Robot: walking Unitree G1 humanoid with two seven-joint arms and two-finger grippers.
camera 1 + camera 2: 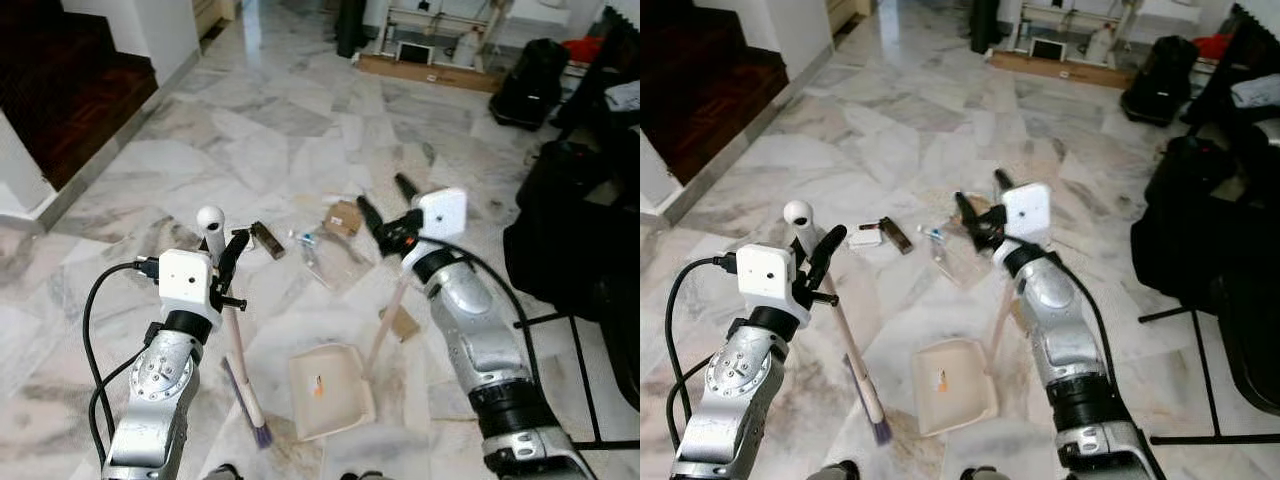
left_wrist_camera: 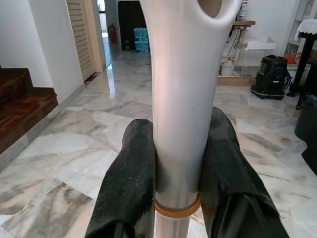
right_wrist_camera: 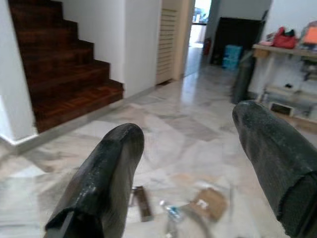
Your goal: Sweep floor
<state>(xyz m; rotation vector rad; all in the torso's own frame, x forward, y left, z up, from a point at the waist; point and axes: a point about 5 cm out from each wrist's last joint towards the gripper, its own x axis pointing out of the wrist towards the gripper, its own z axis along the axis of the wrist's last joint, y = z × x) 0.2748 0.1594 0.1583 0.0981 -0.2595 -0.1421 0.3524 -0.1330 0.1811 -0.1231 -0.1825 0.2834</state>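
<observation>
Litter (image 1: pixel 335 238) lies scattered on the marble just past the dustpan (image 1: pixel 330 390), and with the left gripper (image 1: pixel 226 262) pinching the broom (image 1: pixel 236 340) and the right gripper (image 1: pixel 385 215) spread empty above, sweeping inward comes next, I reckon.

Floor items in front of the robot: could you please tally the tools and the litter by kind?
Broom, held by left end effector: 1
Dustpan: 1
Cardboard scraps: 2
Dark brown wrapper: 1
Clear plastic wrapper: 1
Small white scrap: 1
Total: 7
</observation>
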